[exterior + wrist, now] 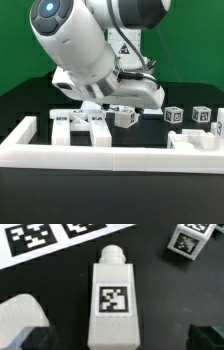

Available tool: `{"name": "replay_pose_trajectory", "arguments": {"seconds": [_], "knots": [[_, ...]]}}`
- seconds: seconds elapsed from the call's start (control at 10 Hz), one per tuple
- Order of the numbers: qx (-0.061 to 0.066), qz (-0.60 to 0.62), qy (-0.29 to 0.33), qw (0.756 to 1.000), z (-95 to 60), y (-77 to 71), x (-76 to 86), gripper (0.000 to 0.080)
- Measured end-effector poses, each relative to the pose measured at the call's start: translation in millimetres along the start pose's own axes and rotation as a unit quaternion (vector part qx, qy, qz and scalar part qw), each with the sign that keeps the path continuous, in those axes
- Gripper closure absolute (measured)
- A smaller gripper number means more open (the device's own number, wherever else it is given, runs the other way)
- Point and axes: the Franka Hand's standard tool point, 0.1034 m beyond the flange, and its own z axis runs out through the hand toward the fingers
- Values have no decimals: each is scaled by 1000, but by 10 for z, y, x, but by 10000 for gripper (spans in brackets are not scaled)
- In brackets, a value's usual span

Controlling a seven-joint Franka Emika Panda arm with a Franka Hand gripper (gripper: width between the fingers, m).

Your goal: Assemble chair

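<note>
**Exterior and wrist views: the chair at the pick-up stage.** The black tabletop (150, 130) carries all the parts, and my white robot arm (75, 50) hangs over the middle of it. The landmark is the long white blocky plastic bar (113, 303), a chair part lying flat. It has a rounded peg (113, 252) at one end and a square black-and-white tag (113, 300) on its upper face.

- **Frame:** the long white border frame (110, 158) runs on the exterior camera's side of the bar.
- **Board:** the thin white marker board (50, 246) lies beyond the bar's peg end, off to one side and apart from it.
- **Other parts:** more small white tagged chair blocks (173, 115) sit loose, well apart from the bar toward the exterior view's right. One small white tagged cube (190, 243) stands near the bar's peg end, on the side away from the marker board.
- **Gripper:** my gripper (113, 325) is released and empty. Its fingers (20, 314) are spread wide, one on each long side of the bar, and neither touches it.

**Step in hand, as I judge it:** I am aligned over the bar for a grasp. No two parts appear joined, so the chair looks barely begun.

**Next move:** this calls for a straight descent that keeps the bar centred between my fingers. I should then close across its narrow width around the tag, clear of the peg, which should be left free for insertion.
</note>
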Motion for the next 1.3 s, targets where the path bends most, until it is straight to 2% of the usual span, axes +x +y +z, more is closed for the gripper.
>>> {"name": "replay_pose_trajectory", "arguments": {"seconds": [0.6, 0.8, 0.9, 1.0, 1.1, 1.3], "knots": [[-5, 0, 4, 1000, 178, -12, 36, 150], [-5, 2, 3, 1000, 216, 6, 43, 180], [-5, 2, 2, 1000, 224, 10, 45, 360], [-5, 2, 1, 1000, 232, 16, 48, 360], [-5, 3, 1, 1000, 233, 19, 47, 511], [-5, 3, 1, 1000, 231, 18, 48, 511]]}}
